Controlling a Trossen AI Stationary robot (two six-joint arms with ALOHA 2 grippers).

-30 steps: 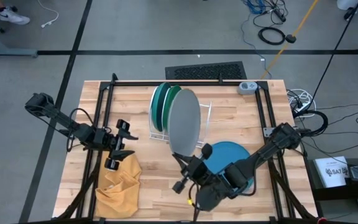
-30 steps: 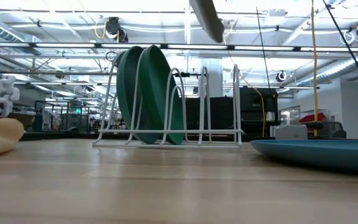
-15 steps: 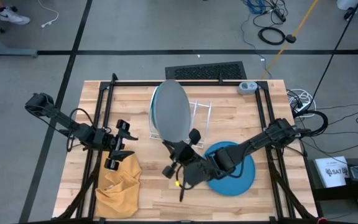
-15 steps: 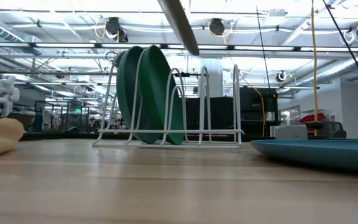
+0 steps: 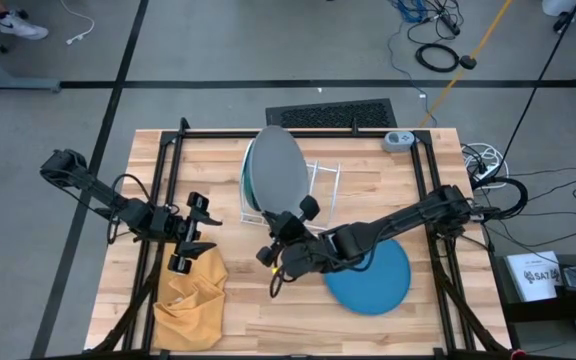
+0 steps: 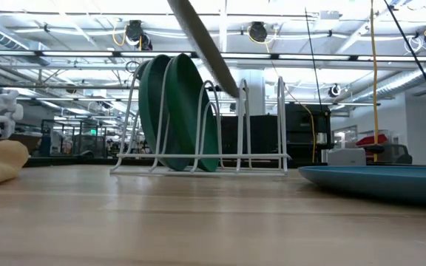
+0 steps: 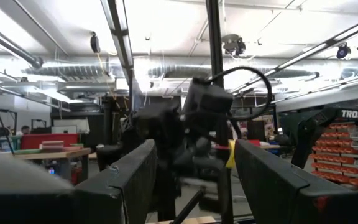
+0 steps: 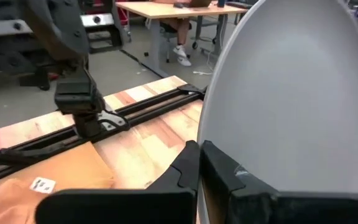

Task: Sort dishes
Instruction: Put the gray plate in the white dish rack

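Grey plate (image 5: 275, 176) tilted above white rack (image 5: 320, 190), your right gripper (image 5: 290, 226) jaws clenched on its near rim. Left gripper (image 5: 196, 235) jaws released, over yellow cloth (image 5: 190, 296).

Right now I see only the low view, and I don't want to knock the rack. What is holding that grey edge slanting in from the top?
Observer: The right tool, shut on the lower rim of the grey plate.
Operator: Where is the plate relative to the rack?
Observer: Seen from above, it covers the racked green plates. Bare wires of the white rack show on the side toward the right arm.
Operator: And the other arm?
Observer: The left tool hangs open by the mustard cloth, apart from the rack.
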